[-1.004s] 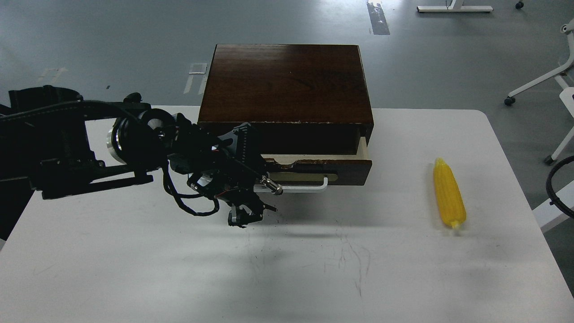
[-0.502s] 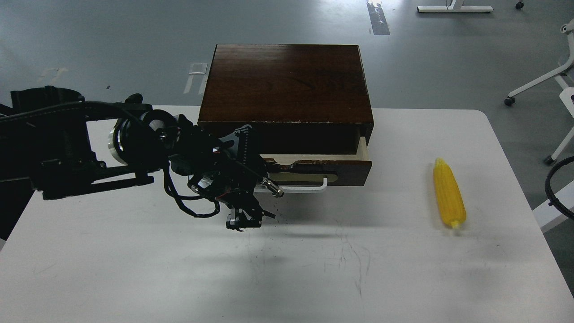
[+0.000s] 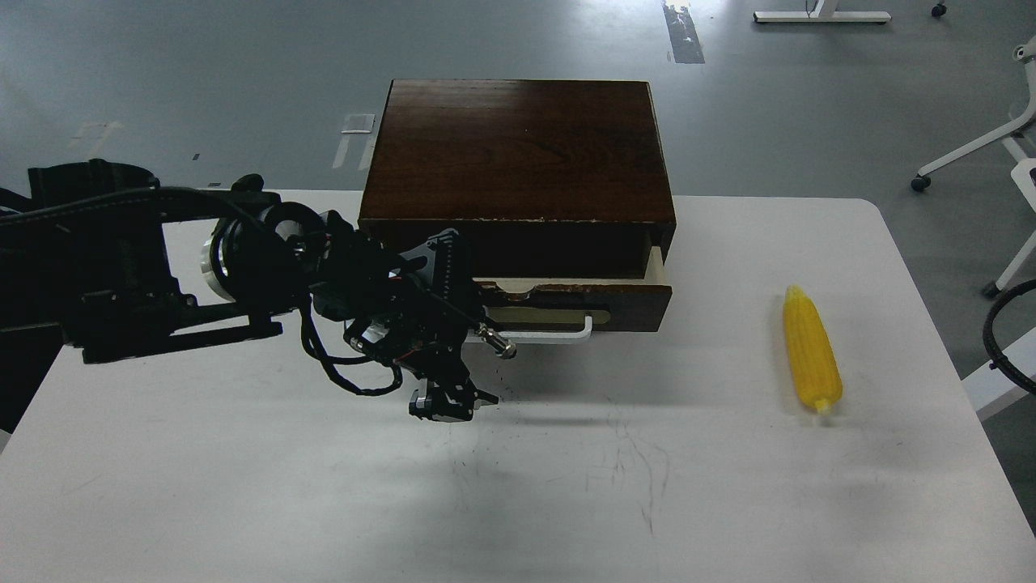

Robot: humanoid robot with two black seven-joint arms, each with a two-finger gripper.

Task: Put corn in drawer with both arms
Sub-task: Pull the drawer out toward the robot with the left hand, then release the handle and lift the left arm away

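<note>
The corn [image 3: 811, 351] lies on the white table at the right, well apart from the box. The dark brown wooden box [image 3: 518, 154] stands at the table's back. Its drawer [image 3: 579, 304] is pulled out a little, and a pale inner side [image 3: 657, 265] shows. The white bar handle [image 3: 554, 336] runs along the drawer's front. My left arm reaches in from the left. Its gripper [image 3: 449, 403] hangs just in front of and below the handle's left end, close over the table. Its fingers are dark and cannot be told apart. My right gripper is out of view.
The white table [image 3: 566, 486] has scuff marks in the middle front. A black cable loop [image 3: 997, 336] shows at the right edge. White chair legs with castors [image 3: 971, 154] stand on the grey floor beyond the table's right corner.
My left arm and gripper have crept slightly right and down, near the handle's left end. The drawer and the corn stand as before.
</note>
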